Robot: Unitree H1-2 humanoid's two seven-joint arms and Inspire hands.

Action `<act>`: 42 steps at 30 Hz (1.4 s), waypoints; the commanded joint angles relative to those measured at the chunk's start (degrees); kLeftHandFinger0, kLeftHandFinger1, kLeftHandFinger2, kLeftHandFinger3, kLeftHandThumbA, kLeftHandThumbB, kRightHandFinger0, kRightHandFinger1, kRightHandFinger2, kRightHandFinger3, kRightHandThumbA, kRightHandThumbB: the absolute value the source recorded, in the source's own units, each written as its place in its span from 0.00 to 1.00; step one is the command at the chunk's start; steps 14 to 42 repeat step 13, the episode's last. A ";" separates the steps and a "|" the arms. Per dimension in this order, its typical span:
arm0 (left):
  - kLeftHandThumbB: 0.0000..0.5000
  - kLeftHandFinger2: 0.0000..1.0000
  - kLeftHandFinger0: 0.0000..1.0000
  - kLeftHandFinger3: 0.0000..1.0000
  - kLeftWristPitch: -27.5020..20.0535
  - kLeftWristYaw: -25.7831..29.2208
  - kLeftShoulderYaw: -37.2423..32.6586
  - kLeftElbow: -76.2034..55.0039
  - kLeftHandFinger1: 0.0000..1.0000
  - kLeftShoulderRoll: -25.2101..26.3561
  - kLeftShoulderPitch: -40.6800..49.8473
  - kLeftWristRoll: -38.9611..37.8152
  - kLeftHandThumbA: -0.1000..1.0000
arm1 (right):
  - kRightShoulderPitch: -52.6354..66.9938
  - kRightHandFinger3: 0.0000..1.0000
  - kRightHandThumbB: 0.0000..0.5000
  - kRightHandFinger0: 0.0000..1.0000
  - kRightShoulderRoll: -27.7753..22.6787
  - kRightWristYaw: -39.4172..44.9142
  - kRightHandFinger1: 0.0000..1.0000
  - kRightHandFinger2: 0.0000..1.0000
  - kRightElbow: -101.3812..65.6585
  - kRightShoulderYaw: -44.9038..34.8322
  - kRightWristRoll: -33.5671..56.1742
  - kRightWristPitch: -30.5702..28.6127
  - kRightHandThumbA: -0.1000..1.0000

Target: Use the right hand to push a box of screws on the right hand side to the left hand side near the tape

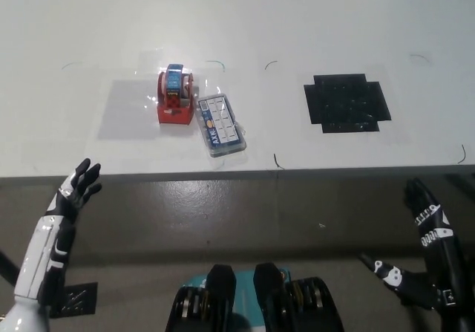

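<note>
Table (297, 20) is filling the upper half of my view, white and broad, its front edge running straight across above a grey floor. Near its right side a black cross-shaped patch (346, 102) is lying flat on the surface, well apart from everything else. Toward the left a clear taped sheet (122, 109) is showing as a faintly greyer rectangle.

At that sheet's right edge the tape dispenser (174, 96) is standing — red body, with a blue roll on top. The box of screws (220, 125) is lying just beside it on its right, apparently touching the red base, its long side angled a little so the near end is pointing down and to the right. Its clear lid is showing a grid of small compartments and a blue rim.

I am holding my right hand (424, 252) low at the bottom right, below the table edge and well clear of the box — black fingers spread apart, gripping nothing.

My left hand (74, 191) is resting at the lower left, its fingertips reaching over the table edge, fingers fanned open and empty.
</note>
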 commanded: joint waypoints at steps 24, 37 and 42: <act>0.08 1.00 1.00 1.00 -1.44 0.39 0.81 -1.30 1.00 -0.22 1.78 0.20 1.00 | -0.48 1.00 0.56 1.00 -0.40 2.07 1.00 1.00 -3.70 -0.94 0.55 0.48 1.00; 0.08 1.00 1.00 1.00 -1.44 0.39 0.81 -1.30 1.00 -0.22 1.78 0.20 1.00 | -0.48 1.00 0.56 1.00 -0.40 2.07 1.00 1.00 -3.70 -0.94 0.55 0.48 1.00; 0.08 1.00 1.00 1.00 -1.44 0.39 0.81 -1.30 1.00 -0.22 1.78 0.20 1.00 | -0.48 1.00 0.56 1.00 -0.40 2.07 1.00 1.00 -3.70 -0.94 0.55 0.48 1.00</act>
